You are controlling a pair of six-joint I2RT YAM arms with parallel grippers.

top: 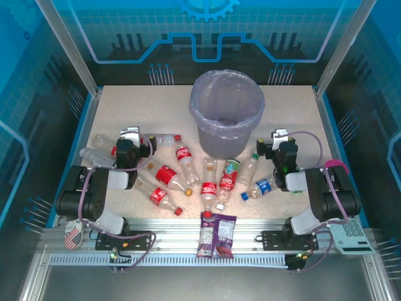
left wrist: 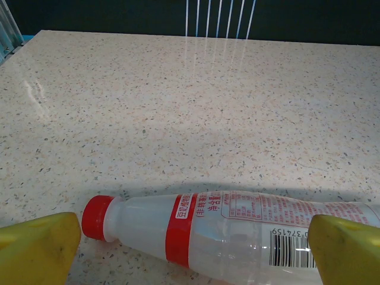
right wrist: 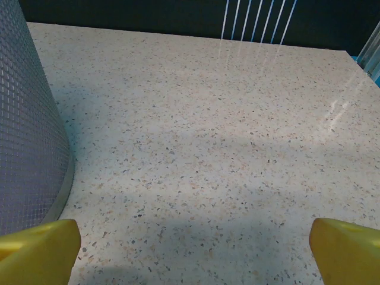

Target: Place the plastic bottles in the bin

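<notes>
Plastic bottles point(top: 166, 175) partly hidden beneath left arm point(top: 94, 188); left fingers point(left wrist: 35, 249) and right fingers point(right wrist: 347, 249) spread wide.

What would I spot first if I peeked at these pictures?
A big grey bin with a lilac bag stands at the back middle of the table. In front of it lies a jumble of plastic bottles, mostly red-labelled. Up close, one red-capped bottle lies by the left gripper's open yellow fingers.
</notes>
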